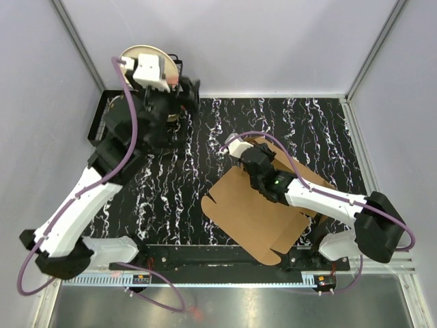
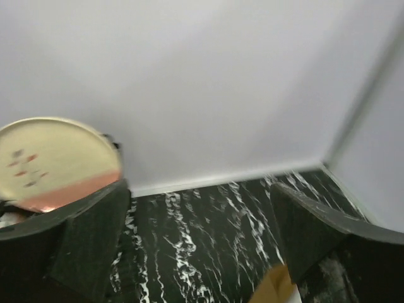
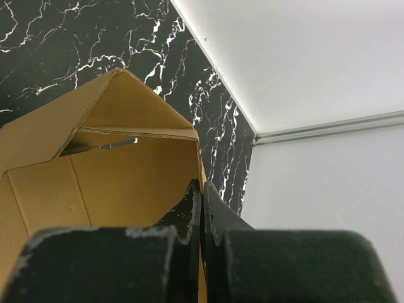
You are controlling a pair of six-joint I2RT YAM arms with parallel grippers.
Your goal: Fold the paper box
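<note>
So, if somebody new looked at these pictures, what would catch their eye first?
First is the big brown paper box, lying partly folded on the front right of the black, white-veined table. The shut right gripper is up against one of its raised flaps. Next is the left gripper, wide open at the far left corner beside a round cream disc.

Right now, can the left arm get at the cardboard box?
Probably yes, at its left edge. The left gripper is open at the far-left corner, and only bare table lies between it and the box. The right arm lies over the box's far part, blocking that side.
</note>
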